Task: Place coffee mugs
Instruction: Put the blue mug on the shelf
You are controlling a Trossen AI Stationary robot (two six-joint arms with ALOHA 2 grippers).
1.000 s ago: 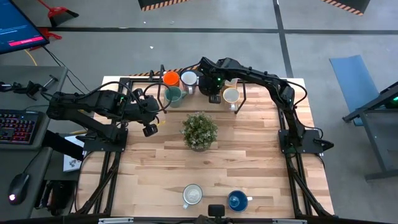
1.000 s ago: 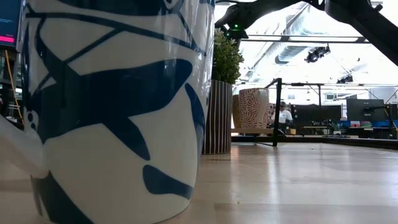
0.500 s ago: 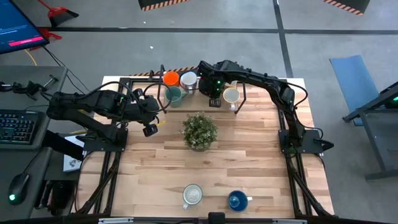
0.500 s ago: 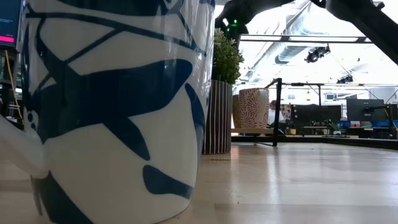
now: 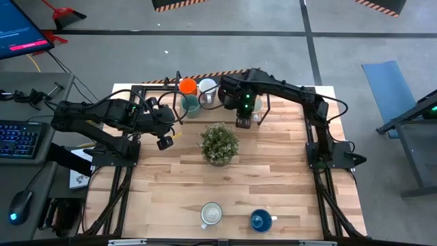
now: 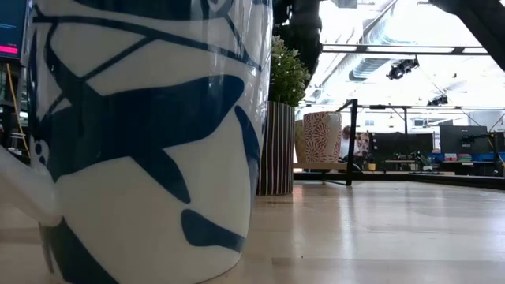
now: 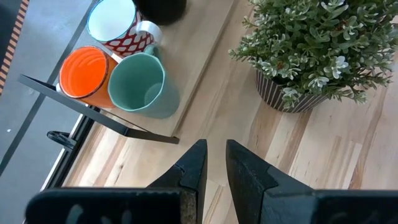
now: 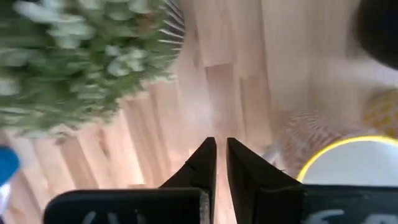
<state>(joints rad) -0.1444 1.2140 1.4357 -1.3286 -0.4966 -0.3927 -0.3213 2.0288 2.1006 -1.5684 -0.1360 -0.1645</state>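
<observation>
At the near edge of the desk [image 5: 273, 184], well in front of the plant [image 5: 219, 143], stand two mugs: a white mug [image 5: 211, 214] and, just beside it, a blue mug [image 5: 260, 220]. In the low view a white mug with a blue pattern [image 6: 142, 134] fills the foreground, with the plant's striped pot behind it.

The left claw [image 5: 164, 142] hangs beside the plant, on the left arm's side, its fingers [image 7: 194, 167] drawn narrow with only a thin gap, holding nothing.

Behind the plant, the right claw [image 5: 242, 123] hovers over the desk just in front of the far row of mugs, its fingers [image 8: 205, 160] nearly together and empty.

At the far edge behind the plant, an orange mug [image 5: 188, 86], a teal mug [image 5: 191, 105] and a white mug with a red pattern [image 5: 207, 88] stand close together. A cream mug [image 5: 255, 105] stands beside the right claw, partly hidden by the arm.
</observation>
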